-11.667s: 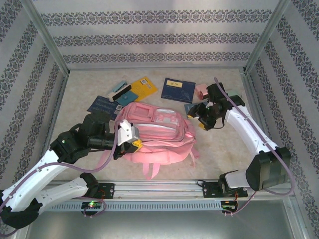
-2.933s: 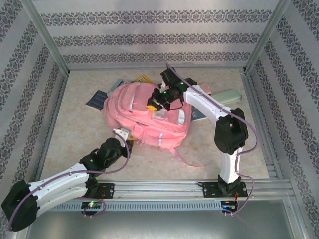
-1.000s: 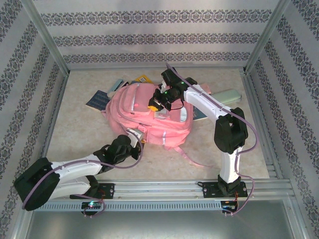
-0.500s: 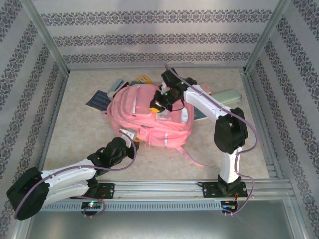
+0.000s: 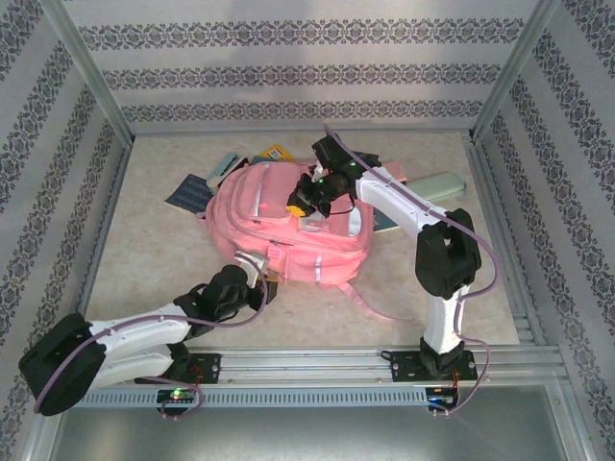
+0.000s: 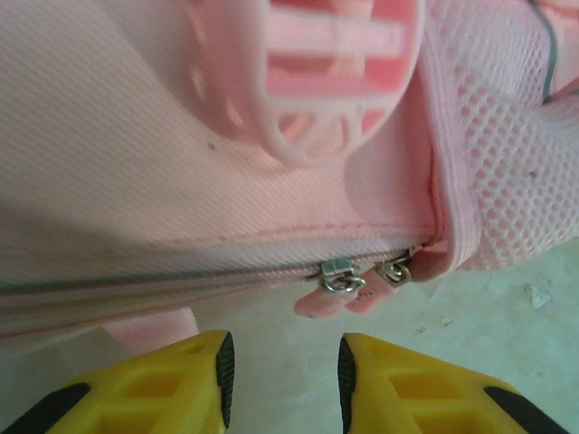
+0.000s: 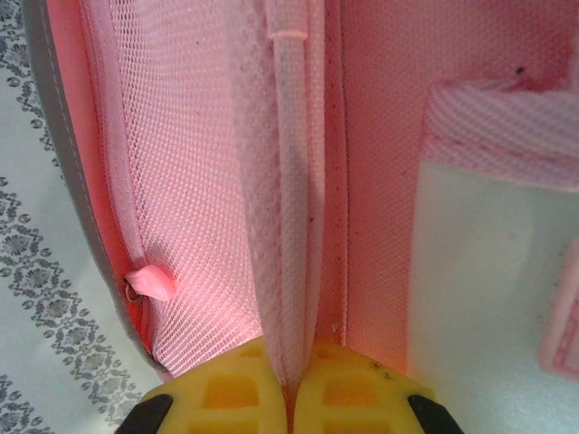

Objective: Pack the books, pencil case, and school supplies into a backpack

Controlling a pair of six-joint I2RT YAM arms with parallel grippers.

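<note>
The pink backpack (image 5: 274,226) lies in the middle of the table. My right gripper (image 5: 306,200) is over its far side, shut on a raised fold of pink fabric (image 7: 294,253) beside a mesh pocket. My left gripper (image 5: 267,285) is at the bag's near edge and open, with bare table between its yellow fingers (image 6: 194,380). Two pink zip pulls (image 6: 339,294) hang just ahead of them, untouched. Books poke out behind the bag: a navy one (image 5: 185,195), a yellow one (image 5: 277,153) and a teal one (image 5: 227,164). The mint pencil case (image 5: 442,184) lies at the back right. The school supplies are only partly hidden.
Another dark book (image 5: 384,224) peeks out beneath my right arm at the bag's right side. A pink strap (image 5: 370,305) trails toward the near rail. Metal frame posts and patterned walls close the table in on three sides.
My left gripper's jaws have opened, and that arm has come well down to the bag's near edge. The right gripper has closed on the fold, and the backpack has clearly moved.
</note>
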